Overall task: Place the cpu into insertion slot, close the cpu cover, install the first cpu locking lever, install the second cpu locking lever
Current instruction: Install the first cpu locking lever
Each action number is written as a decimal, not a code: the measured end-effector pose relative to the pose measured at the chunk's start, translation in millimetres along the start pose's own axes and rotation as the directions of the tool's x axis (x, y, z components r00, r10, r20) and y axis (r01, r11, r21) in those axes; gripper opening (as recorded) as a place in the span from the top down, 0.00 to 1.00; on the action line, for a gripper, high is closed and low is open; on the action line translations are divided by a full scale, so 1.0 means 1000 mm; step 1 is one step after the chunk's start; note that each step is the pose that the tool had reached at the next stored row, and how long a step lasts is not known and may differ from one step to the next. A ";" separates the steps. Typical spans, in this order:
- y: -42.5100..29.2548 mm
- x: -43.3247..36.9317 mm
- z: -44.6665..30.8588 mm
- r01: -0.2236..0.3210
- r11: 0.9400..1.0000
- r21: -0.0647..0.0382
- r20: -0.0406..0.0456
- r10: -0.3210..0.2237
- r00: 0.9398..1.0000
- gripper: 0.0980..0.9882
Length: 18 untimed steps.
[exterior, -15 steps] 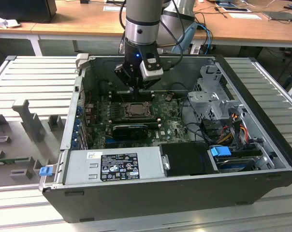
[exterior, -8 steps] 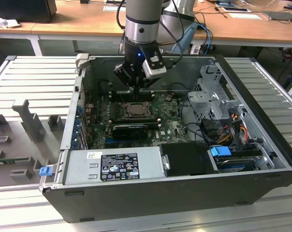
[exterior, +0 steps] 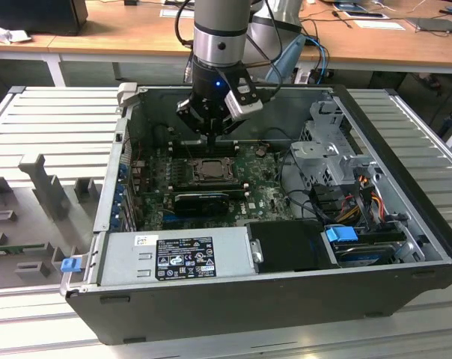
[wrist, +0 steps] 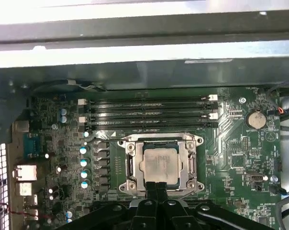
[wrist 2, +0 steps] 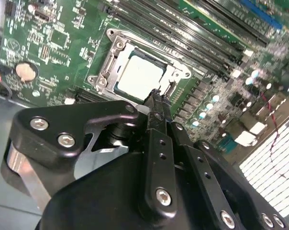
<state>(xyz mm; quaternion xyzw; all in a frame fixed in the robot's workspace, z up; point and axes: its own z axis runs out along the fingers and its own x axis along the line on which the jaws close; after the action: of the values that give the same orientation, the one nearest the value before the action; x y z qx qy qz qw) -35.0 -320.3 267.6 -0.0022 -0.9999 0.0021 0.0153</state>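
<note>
Ext. view: the arm hangs over an open pc case (exterior: 233, 299) lying flat on a ribbed grey metal bench (exterior: 54, 120). Wooden desks (exterior: 121, 30) w/ papers and cables stand behind. The gripper (exterior: 211, 137) is just above the green motherboard (exterior: 260, 191), its tip close to the far edge of the insertion slot (exterior: 192, 173). The power supply (exterior: 173, 258) sits at the near wall of the case. Tight spot, w/ metal walls and loose wires all round.

2nd wrist view: the gripper (wrist 2: 157, 96) has its fingers pressed together to one narrow tip, nothing between them. The tip is at the edge of the cpu cover (wrist 2: 106, 64); touching or just off, can't tell. The cpu (wrist 2: 139, 76) lies flat in the slot, its pale face showing through the cover's cut-out. The cover looks down over it. Memory slots (wrist 2: 183, 33) run beside it.

1st wrist view: same picture. The cpu (wrist: 159, 164) is seated square and the cover (wrist: 130, 165) frames it. The fingertips (wrist: 152, 189) meet right at the near edge of the frame. Levers too thin to make out, so latched or not, can't say.

Handling, my guess: the chip is light, stiff and slick on top, w/ delicate contacts beneath. Take it by the edges only, no sideways shove. The cover is thin stiff metal, best pushed on the frame, never on the chip face.
</note>
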 end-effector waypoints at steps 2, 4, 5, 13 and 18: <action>0.0000 0.0000 0.0000 0.067 0.998 0.002 0.000 -0.067 0.998 0.99; 0.0000 0.0000 0.0000 0.099 0.995 0.003 0.000 -0.099 0.995 0.99; 0.0000 0.0005 0.0000 0.110 0.994 0.003 0.000 -0.110 0.994 0.99; 0.0002 0.0190 0.0008 0.110 0.994 0.003 0.001 -0.110 0.994 0.99; 0.0010 0.0254 0.0013 0.091 0.996 0.000 0.002 -0.091 0.996 0.99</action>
<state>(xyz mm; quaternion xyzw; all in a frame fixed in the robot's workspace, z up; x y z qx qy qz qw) -60.4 -319.2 267.2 0.0435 -0.9989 0.0015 0.0145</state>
